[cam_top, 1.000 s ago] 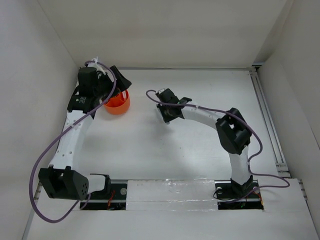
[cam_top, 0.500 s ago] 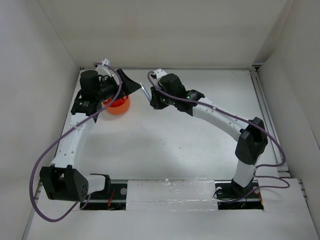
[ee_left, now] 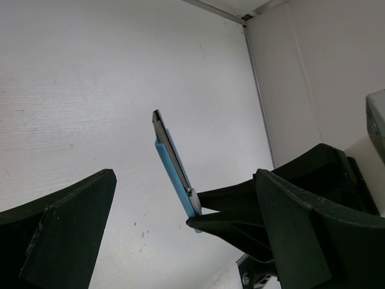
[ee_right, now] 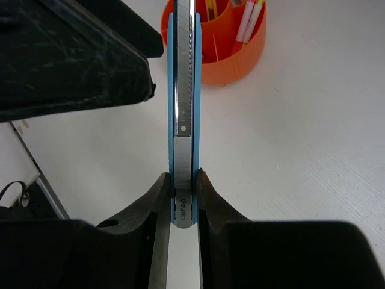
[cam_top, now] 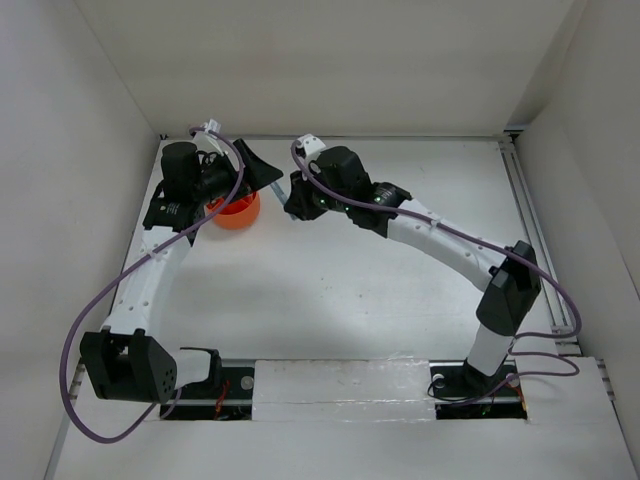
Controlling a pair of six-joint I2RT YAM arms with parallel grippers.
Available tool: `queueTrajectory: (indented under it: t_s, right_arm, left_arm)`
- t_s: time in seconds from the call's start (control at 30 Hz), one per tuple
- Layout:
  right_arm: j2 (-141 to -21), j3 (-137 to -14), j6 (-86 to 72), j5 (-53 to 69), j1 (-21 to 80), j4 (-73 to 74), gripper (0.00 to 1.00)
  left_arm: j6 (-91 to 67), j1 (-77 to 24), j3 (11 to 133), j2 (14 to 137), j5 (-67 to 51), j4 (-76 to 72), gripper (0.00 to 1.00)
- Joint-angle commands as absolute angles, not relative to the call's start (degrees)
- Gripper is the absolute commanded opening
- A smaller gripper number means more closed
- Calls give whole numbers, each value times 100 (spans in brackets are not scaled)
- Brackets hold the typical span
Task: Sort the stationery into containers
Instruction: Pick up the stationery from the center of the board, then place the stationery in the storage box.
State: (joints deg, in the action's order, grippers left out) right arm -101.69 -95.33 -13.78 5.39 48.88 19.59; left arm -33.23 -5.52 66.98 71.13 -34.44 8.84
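The orange cup (cam_top: 238,213) stands at the back left; in the right wrist view (ee_right: 240,57) it holds yellow pens (ee_right: 210,9) and a pink-red one (ee_right: 246,24) in its compartments. My right gripper (cam_top: 296,196) is shut on the end of a grey-blue utility knife (ee_right: 182,90), which points toward the cup. My left gripper (cam_top: 262,170) is open just right of the cup. In the left wrist view the knife (ee_left: 174,159) sits between my open left fingers (ee_left: 66,223) without touching them, held by the right gripper's fingertips (ee_left: 240,211).
White walls close in the table on the left, back and right. A metal rail (cam_top: 535,230) runs along the right side. The left arm's purple cable (cam_top: 110,290) loops beside it. The left finger (ee_right: 72,54) sits close to the knife's left side.
My right arm has swung left toward the cup with the knife in its grip. My left gripper has barely moved, and the knife now lies between its fingers.
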Motion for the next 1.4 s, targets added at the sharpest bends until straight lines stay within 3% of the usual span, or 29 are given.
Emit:
queueTrajectory:
  t_s: [0.0,0.07,0.23,0.37,0.4,0.5,0.53,0.57,0.6,0.63,0.77,0.93,1.17,1.37]
  right_arm:
    - [-9809,-9826,-1485,571,4948,1407,0]
    - [-9756,-9765,-1485,571,4948,1319,0]
    - [-9756,-9765,-1485,852,5000,1055,0]
    - [-9869,-9826,-1538,853,5001,993,0]
    - [-9870,-9887,-1538,853,5001,993,0]
    - [-9993,-9940,-1538,905,5001,888,0]
    - [-9993,-9940,-1538,905,5001,835,6]
    - [-9993,-9845,-1538,905,5001,783,24]
    - [-9932,-9774,-1538,905,5001,721,94]
    - [-9853,-9617,-1477,566,5001,721,100]
    - [-9642,-9046,-1336,-35,4686,791,100]
    - [-9370,-7912,-1336,307,4245,608,100]
    - [-8931,-7208,-1284,703,4254,431,100]
    - [-8640,-6663,-1169,703,4412,378,100]
  left_arm:
    - [-3322,-536,6671,7075,-3489,756,97]
    - [-3322,-536,6671,7075,-3489,756,97]
    - [-3445,-536,6671,7128,-3603,642,84]
    - [-3577,-536,6609,7128,-3840,379,60]
    - [-3577,-536,6548,7180,-3841,308,45]
    - [-3709,-536,6548,7251,-3902,150,16]
    - [-3709,-536,6678,7321,-3902,89,0]
    - [-3709,-536,6741,7321,-3902,88,0]
    - [-3709,-536,6820,7382,-3746,88,0]
    - [-3439,-536,7099,7461,-3631,245,0]
    - [-2823,-449,7890,7655,-2376,887,0]
    - [-1664,-246,8323,8172,-724,828,0]
    - [-817,-246,8235,8885,-309,-368,0]
    - [-826,-246,7237,8746,-220,-1747,0]
